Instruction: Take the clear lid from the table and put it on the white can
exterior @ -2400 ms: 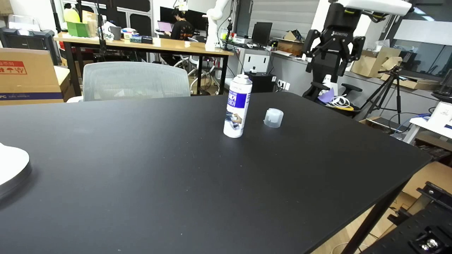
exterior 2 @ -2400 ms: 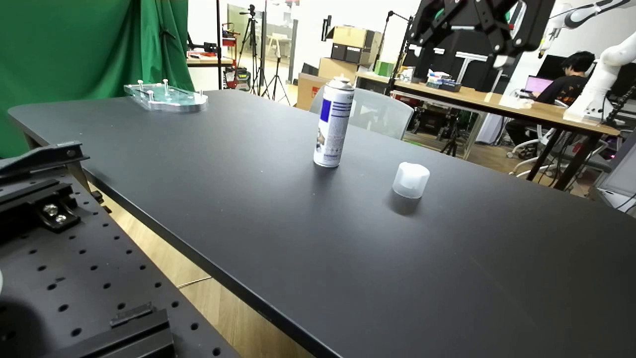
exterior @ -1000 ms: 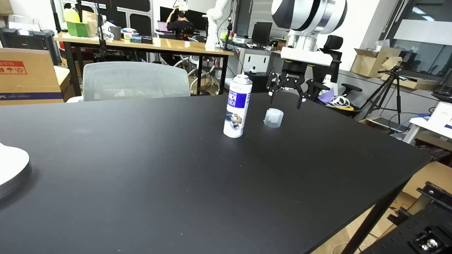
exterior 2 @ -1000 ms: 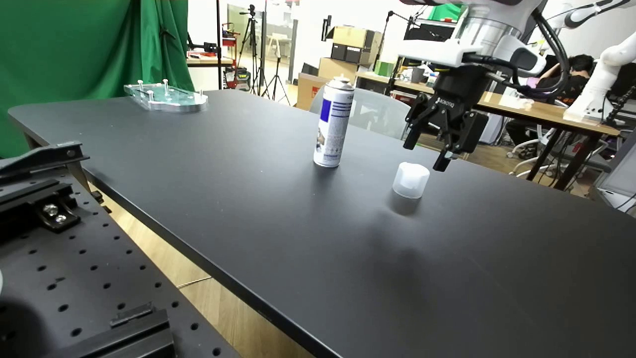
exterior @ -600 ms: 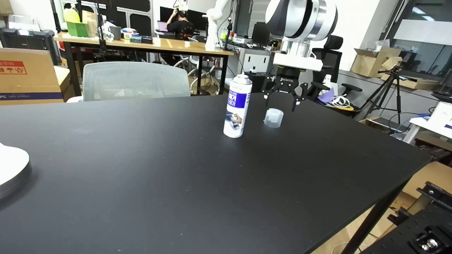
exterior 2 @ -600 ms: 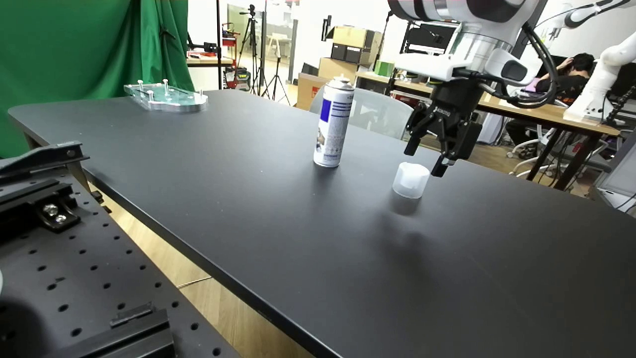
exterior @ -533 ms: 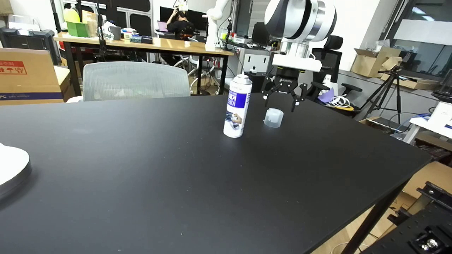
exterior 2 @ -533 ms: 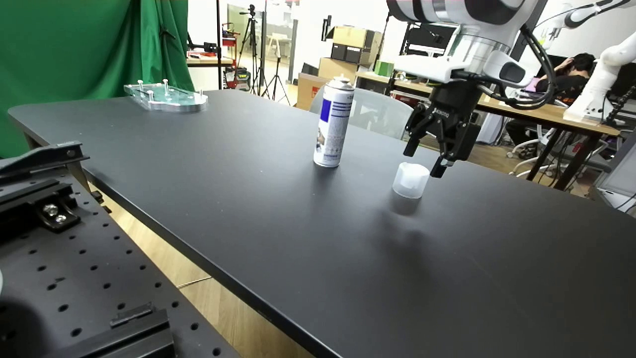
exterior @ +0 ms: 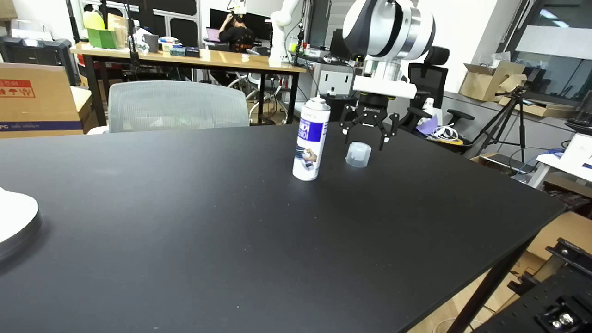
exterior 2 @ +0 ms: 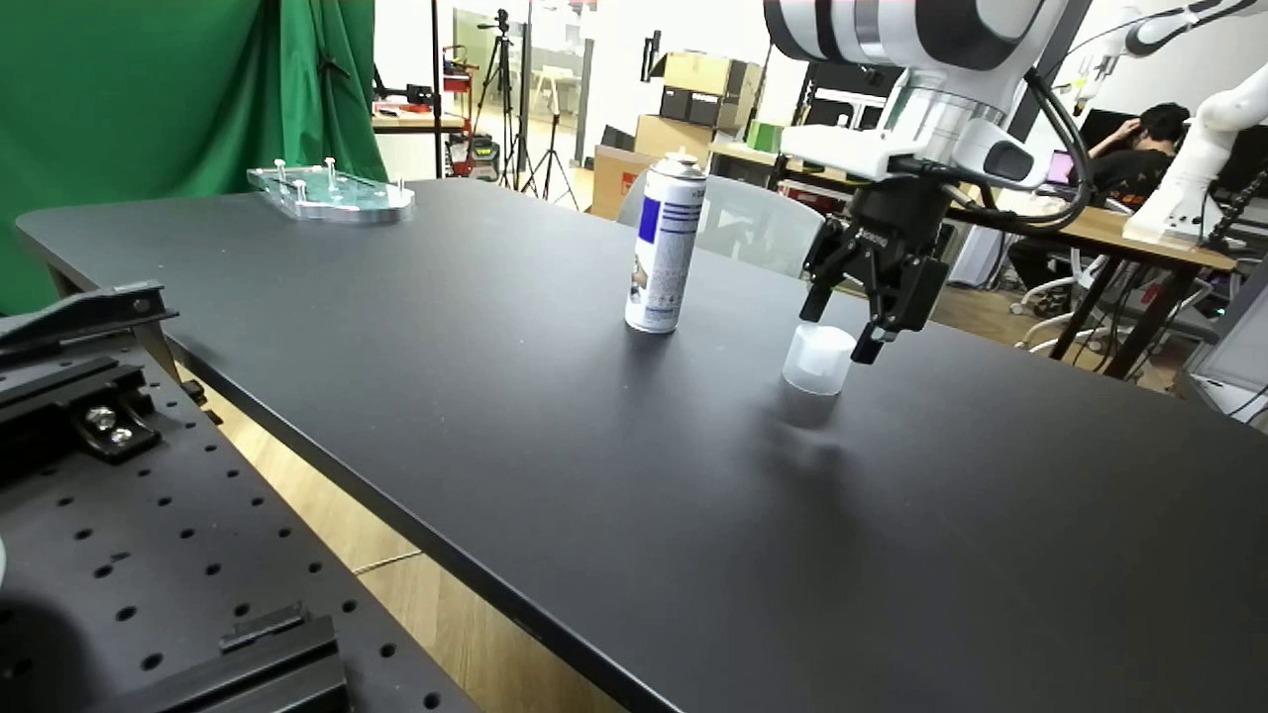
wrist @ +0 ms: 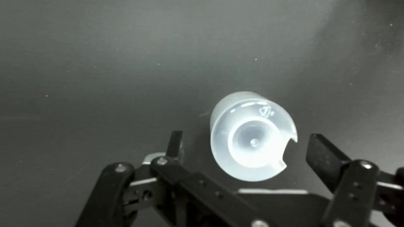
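Note:
The clear lid (exterior: 358, 157) is a short translucent cap on the black table, and it also shows in an exterior view (exterior 2: 819, 364). In the wrist view the lid (wrist: 252, 142) has a notch in its top rim, on the side of the right finger. The white can (exterior: 310, 143) stands upright near the lid, with blue on its label (exterior 2: 664, 253); it is out of the wrist view. My gripper (exterior: 364, 144) is open and points down just above the lid. In the wrist view its fingers (wrist: 326, 157) stand apart on both sides of the lid, not touching it.
A white flat-topped object (exterior: 16, 215) lies at the table's left edge in an exterior view. A clear plate with pegs (exterior 2: 332, 193) sits at the far end. A grey chair (exterior: 178, 106) stands behind the table. A perforated black mount (exterior 2: 198, 555) is beside the table edge.
My gripper has come down from high above the table and moved over the lid, still descending slightly in the last half second. It stays open. The lid and can have not moved.

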You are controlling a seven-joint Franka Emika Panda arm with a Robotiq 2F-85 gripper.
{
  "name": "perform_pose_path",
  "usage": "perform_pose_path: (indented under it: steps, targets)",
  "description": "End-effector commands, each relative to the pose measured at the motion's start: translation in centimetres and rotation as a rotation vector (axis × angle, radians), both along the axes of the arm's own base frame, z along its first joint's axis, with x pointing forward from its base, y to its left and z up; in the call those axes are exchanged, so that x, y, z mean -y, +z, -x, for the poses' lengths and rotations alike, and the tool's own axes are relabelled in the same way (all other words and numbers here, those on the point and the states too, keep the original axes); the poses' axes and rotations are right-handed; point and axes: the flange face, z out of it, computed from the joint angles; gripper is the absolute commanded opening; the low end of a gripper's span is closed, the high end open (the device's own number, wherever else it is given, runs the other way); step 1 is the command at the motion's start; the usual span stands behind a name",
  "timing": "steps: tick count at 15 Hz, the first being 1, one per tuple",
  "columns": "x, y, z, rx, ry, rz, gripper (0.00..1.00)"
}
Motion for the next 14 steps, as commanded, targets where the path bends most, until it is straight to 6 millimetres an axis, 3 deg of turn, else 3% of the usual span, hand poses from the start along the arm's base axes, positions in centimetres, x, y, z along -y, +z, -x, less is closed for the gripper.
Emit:
perform_pose_path:
  steps: [1, 2, 7, 10, 14]
  targets:
    - [0.2, 0.0, -0.7, -0.003, -0.031, -0.001, 0.75]
    - [0.2, 0.0, -0.7, -0.004, -0.030, 0.001, 0.73]
    - [0.0, 0.3, -0.8, 0.004, -0.018, 0.000, 0.40]
    - [-0.4, 1.8, -0.9, 0.024, -0.001, 0.005, 0.40]
    - [-2.0, 6.1, -1.4, 0.066, 0.038, 0.036, 0.40]
